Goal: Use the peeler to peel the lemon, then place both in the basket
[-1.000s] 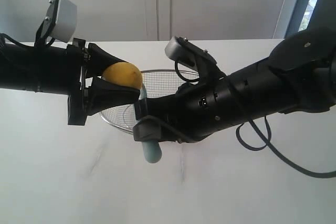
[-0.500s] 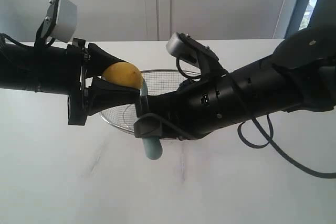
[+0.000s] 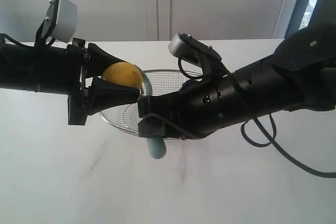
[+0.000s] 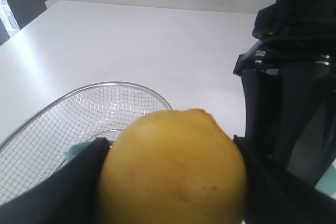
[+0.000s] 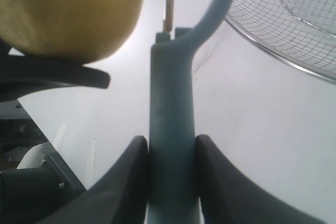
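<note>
L fingers [image 3: 110, 97] clamp lemon [image 3: 123, 74]; R fingers [image 5: 126, 177] clamp peeler [image 5: 170, 129].

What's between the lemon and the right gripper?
The peeler: the right gripper holds its handle, and its head reaches beside the lemon. The right wrist view shows it.

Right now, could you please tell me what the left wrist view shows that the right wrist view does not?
Only the left wrist view shows the right arm's black body beside the lemon. Only the right wrist view shows the peeler clamped by its handle in the right gripper. Both show the lemon, the wire basket and the white table.
</note>
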Robot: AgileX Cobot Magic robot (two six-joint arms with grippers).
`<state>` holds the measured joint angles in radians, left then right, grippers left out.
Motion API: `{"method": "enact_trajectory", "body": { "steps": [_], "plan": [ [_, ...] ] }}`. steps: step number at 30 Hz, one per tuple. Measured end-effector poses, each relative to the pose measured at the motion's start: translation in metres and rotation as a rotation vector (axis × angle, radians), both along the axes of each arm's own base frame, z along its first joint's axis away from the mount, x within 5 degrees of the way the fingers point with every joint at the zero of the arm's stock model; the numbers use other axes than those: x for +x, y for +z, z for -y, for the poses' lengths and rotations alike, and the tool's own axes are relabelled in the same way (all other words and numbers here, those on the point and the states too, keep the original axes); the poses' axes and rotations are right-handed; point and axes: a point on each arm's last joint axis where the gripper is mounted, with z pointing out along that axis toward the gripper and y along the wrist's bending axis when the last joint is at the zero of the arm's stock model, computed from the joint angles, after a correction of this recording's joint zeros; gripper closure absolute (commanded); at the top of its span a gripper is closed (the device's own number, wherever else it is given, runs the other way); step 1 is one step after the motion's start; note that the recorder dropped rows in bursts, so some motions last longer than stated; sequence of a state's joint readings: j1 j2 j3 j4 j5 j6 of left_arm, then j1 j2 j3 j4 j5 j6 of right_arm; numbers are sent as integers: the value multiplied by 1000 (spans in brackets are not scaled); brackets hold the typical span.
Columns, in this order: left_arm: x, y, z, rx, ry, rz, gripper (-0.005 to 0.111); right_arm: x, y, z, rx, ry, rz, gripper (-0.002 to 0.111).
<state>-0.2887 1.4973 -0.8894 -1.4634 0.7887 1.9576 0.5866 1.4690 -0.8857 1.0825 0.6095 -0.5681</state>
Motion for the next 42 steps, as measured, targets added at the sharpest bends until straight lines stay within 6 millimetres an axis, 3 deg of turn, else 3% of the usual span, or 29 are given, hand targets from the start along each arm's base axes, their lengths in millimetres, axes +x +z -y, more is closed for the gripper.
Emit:
{"method": "enact_trajectory", "body": {
  "steps": [14, 24, 34, 42],
  "plan": [
    [0, 0, 0, 1, 3, 1, 107, -1, 3, 1, 6, -4, 3, 108],
    [0, 0, 0, 1, 3, 1, 107, -12, 32, 12, 27, -32, 109, 108],
    [0, 0, 0, 2, 4, 1, 107, -46, 87, 54, 15, -126, 307, 108],
    [0, 0, 0, 2, 4, 1, 107, -61, 102, 80, -73, -231, 386, 108]
  ]
}}
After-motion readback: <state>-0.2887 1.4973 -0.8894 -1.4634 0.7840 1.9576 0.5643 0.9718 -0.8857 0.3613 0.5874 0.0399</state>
